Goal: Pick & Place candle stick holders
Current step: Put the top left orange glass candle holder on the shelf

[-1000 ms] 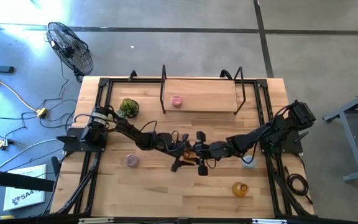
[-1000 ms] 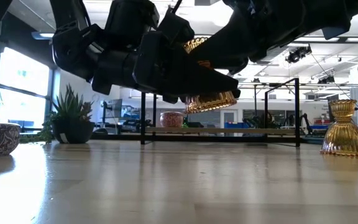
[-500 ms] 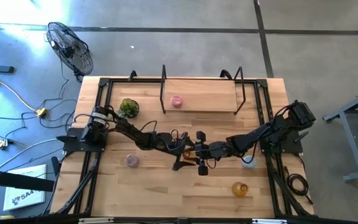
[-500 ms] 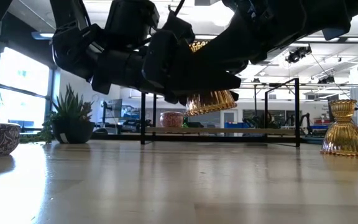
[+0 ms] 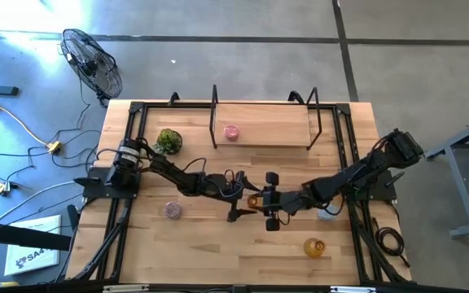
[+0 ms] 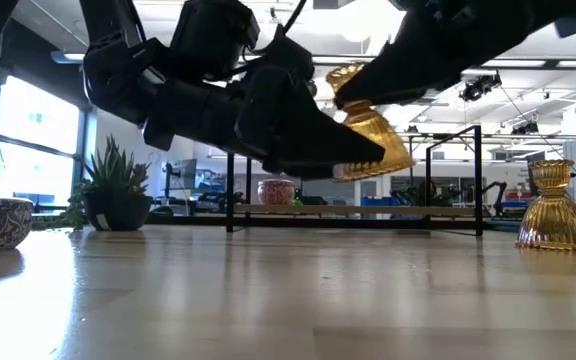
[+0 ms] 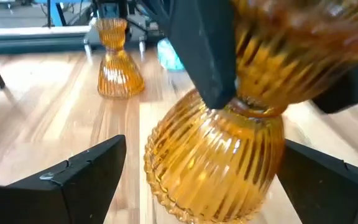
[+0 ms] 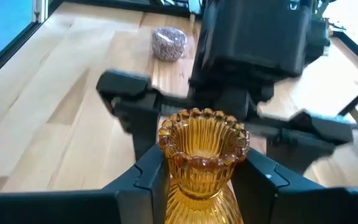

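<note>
An amber candle holder (image 6: 368,125) hangs tilted above the tabletop (image 6: 288,290), its neck clenched in the right hand (image 8: 201,171); the left hand (image 7: 197,180) stands released around it.

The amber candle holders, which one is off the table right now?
The amber holder gripped at its neck by the right gripper, mid-table. The other amber holder stands on the table near the right edge.

Two matte black jointed arms here, blocky housings, thin dark cables looping along the left arm (image 5: 181,175), each tipped by a flat-fingered black pincer.
</note>
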`<state>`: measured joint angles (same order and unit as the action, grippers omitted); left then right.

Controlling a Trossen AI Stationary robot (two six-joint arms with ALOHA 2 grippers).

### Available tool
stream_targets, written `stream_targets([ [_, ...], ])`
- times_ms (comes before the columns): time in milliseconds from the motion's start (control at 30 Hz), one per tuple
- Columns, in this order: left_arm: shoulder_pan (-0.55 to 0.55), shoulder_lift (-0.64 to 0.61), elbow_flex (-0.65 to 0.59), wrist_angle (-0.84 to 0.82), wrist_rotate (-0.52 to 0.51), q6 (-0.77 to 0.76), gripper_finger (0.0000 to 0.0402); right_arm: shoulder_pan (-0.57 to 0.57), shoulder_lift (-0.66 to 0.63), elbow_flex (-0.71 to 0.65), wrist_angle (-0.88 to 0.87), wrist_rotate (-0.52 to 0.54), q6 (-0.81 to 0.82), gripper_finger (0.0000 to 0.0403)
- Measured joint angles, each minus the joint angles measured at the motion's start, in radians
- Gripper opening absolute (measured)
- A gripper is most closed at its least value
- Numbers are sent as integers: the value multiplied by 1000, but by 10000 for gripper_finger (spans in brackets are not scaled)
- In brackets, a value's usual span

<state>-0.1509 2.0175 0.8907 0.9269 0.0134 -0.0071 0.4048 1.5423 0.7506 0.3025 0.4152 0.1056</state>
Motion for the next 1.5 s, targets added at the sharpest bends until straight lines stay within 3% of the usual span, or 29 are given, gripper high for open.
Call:
stream_targets([
  [267, 0, -58, -1, -133, -20, -1, 386, 72, -79, 0, -169, 137, 49, 125],
  [567, -34, -139, -2, -372, -50, -24, 385, 98, -314, 0, -423, 327, 122, 125],
  [767, -60, -202, -1, -512, -46, -24, 385, 16, -530, 0, -467, 380, 72, 125],
  [933, -59, -271, -2, -576, -20, 3, 385, -138, -679, 0, -397, 377, -75, 125],
  [1033, -59, -312, -1, -602, -17, 22, 385, -274, -731, 0, -319, 333, -199, 125],
  [1167, -59, -378, 0, -656, -10, 14, 385, -475, -740, 2, -248, 184, -249, 125],
  [1367, -59, -498, -4, -730, 73, -52, 386, -752, -664, 2, -248, 18, -147, 125],
  [1500, -59, -580, -3, -732, 158, -55, 386, -874, -578, 1, -250, -103, -63, 125],
])
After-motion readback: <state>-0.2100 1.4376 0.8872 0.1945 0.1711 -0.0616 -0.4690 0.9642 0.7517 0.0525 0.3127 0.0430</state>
